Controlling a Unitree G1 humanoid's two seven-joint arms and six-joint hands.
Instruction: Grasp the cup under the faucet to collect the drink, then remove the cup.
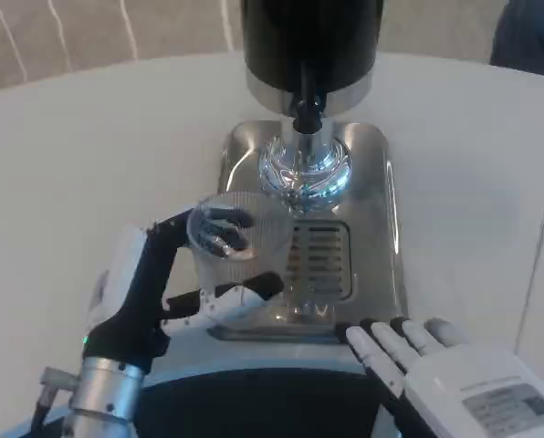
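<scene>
The fingers (219, 230) of the left hand (176, 283) are wrapped around the cup (238, 257), dark fingertips being seen through its ribbed clear wall on the far side and a white-and-black thumb being laid along its near side. The cup is thus held upright, over the left edge of the steel tray (372, 219), just beside the slotted grate (322, 260). It is seen nearer the camera and to the left of the faucet (306, 114), not directly beneath it. No liquid can be made out in the cup. The faucet is seen as a short black spout projecting down from the black dispenser (310, 41), with a shiny chrome dome (304, 169) lying on the tray below it. The left forearm is seen rising from the lower left of the picture, its black wrist being angled up towards the cup. The right hand (436, 365) is laid palm-down at the lower right, its fingers being extended, slightly apart, with nothing held; their black tips are seen at the tray's near edge. The whole is set on a white table (89, 155).
</scene>
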